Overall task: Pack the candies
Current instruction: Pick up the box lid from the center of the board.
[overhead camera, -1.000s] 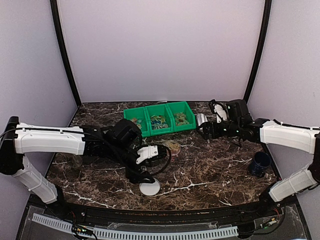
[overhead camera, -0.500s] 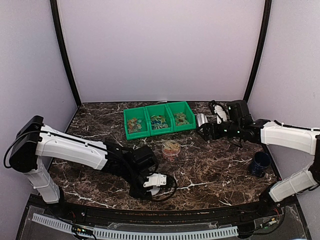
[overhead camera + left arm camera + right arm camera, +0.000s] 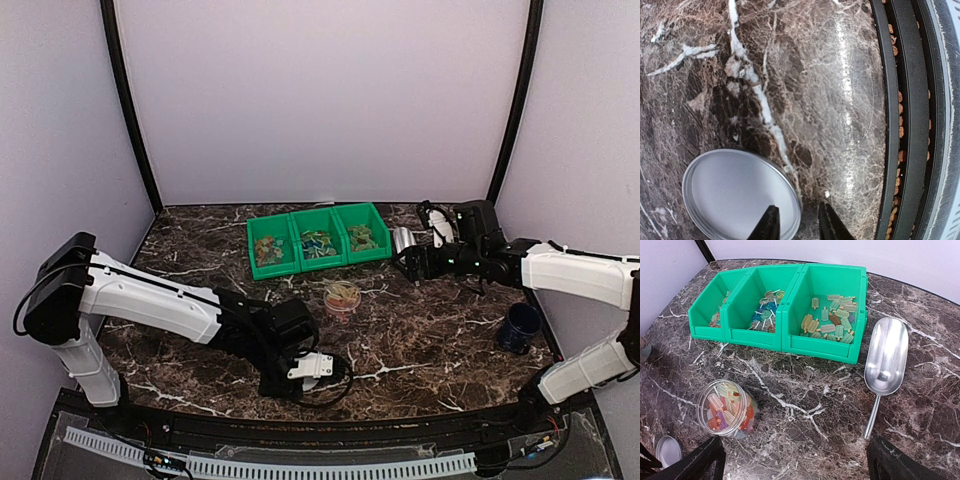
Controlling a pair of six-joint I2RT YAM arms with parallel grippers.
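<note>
The left arm (image 3: 150,298) and right arm (image 3: 580,272) have white shells, black joints and looping black cables.

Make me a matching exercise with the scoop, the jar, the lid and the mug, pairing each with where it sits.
1. scoop
2. jar
3. lid
4. mug

A. by the table's near edge
B. at the table's right side, alone
C. just right of the green bin
D. in front of the bin, apart from it

Pairs: 1-C, 2-D, 3-A, 4-B

The marble table (image 3: 420,340) bears a green bin (image 3: 785,342), jar (image 3: 700,410), scoop (image 3: 885,357), lid (image 3: 735,200) and mug (image 3: 520,326).
</note>
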